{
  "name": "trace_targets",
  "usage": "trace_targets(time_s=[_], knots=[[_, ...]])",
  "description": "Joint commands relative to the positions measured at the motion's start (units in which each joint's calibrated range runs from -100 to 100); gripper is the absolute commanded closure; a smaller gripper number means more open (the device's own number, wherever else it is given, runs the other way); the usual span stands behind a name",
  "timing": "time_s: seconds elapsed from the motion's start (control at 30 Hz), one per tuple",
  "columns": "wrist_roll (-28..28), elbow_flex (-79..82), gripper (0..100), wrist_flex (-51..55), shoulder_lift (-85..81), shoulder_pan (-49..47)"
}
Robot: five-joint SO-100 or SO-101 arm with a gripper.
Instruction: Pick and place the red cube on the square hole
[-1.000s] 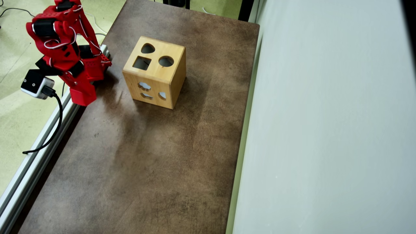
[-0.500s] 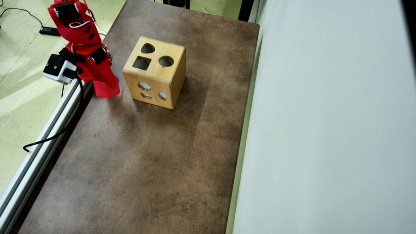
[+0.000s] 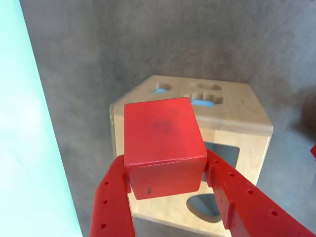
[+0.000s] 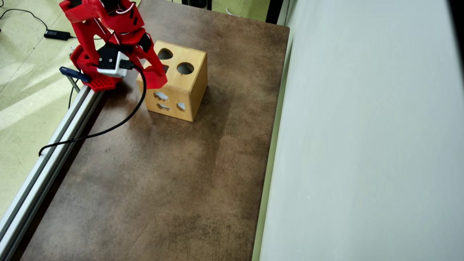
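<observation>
My red gripper (image 3: 168, 170) is shut on the red cube (image 3: 160, 136), one finger on each side. I hold it above the wooden shape-sorter box (image 3: 247, 113). In the wrist view the cube covers most of the box's near face; part of a square hole (image 3: 224, 153) shows just right of the cube, and a rounded hole (image 3: 203, 205) below it. In the overhead view the gripper (image 4: 155, 79) with the cube (image 4: 156, 82) is over the box's (image 4: 192, 87) left top edge, next to two round-edged holes on top.
The brown table (image 4: 163, 174) spreads around the box. An aluminium rail (image 4: 47, 163) runs along its left edge with a black cable (image 4: 108, 128) over it. A pale wall (image 4: 362, 145) bounds the right side; it shows at the left in the wrist view (image 3: 24, 148).
</observation>
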Motion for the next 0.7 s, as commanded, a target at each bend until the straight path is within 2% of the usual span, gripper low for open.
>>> trace_targets(time_s=[0.0,0.33,0.67], knots=[[-0.63,-1.56,94,0.41,-4.07,-2.16],[-0.49,7.74,94,0.33,-7.13,-2.61],[0.1,8.81,94,0.25,-8.4,-9.67]])
